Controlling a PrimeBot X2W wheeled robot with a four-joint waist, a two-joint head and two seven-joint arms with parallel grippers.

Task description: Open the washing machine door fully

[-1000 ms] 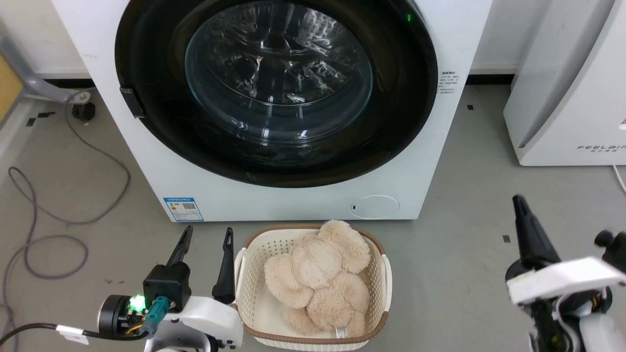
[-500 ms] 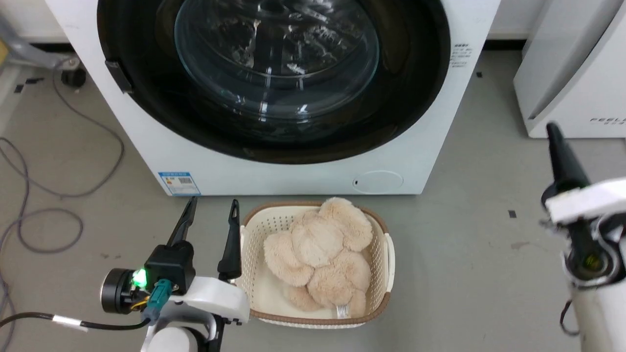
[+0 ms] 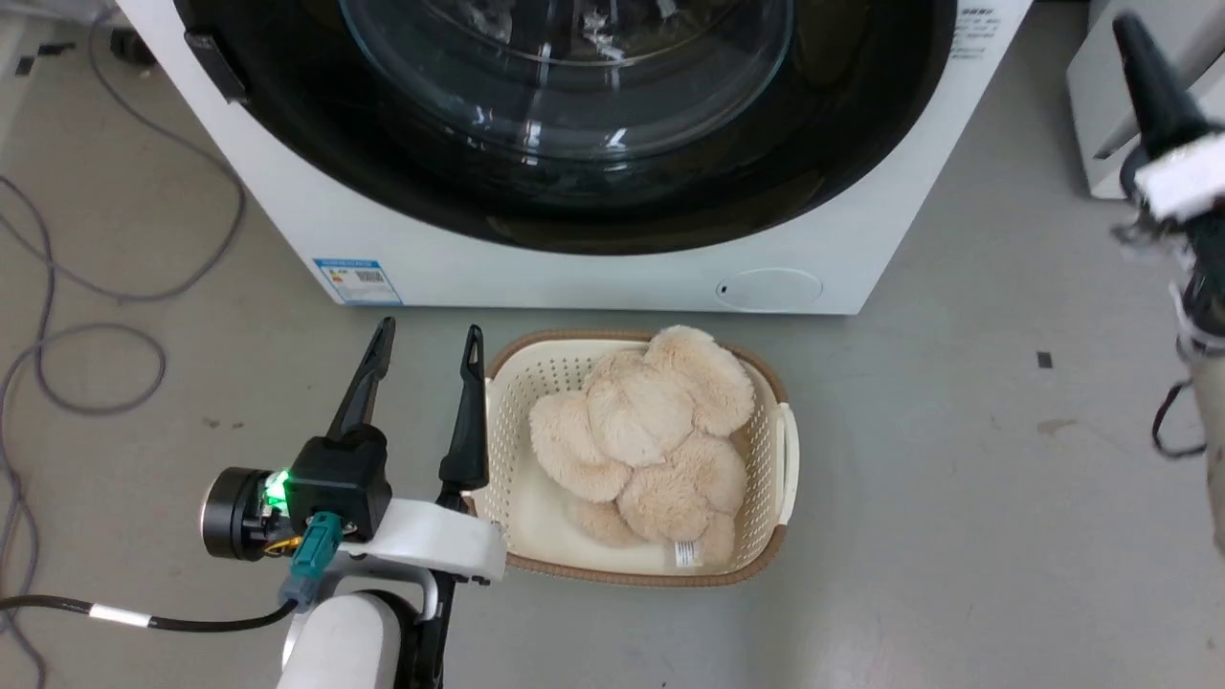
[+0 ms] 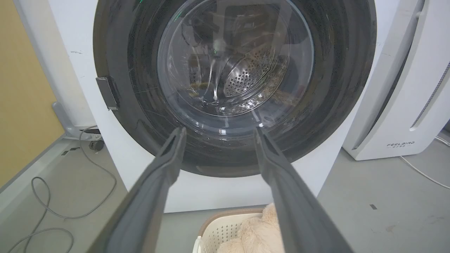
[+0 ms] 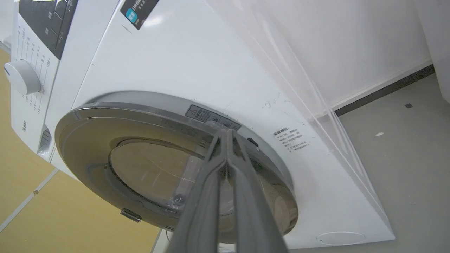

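Observation:
The washing machine door (image 3: 842, 124) is a glossy black ring around a bulging glass window, lying against the white machine front. My left gripper (image 3: 428, 335) stands open low on the floor side, left of the basket and pointing at the door (image 4: 140, 105), with nothing between its fingers (image 4: 165, 165). My right gripper (image 3: 1129, 33) is up at the far right, beside the machine's right edge. In the right wrist view its fingers (image 5: 225, 135) are pressed together, empty, with the tip close to the door's (image 5: 147, 165) silvery rim.
A cream basket (image 3: 780, 450) holding a beige plush toy (image 3: 651, 440) sits on the floor right before the machine. Grey cables (image 3: 86, 364) loop on the floor at left. A white appliance (image 4: 404, 105) stands to the right. A dark latch tab (image 4: 107, 93) sits on the door's left rim.
The head camera has tilted down and shifted closer. My right gripper has risen from the lower right to the upper right, beside the machine. The left gripper stays about where it was.

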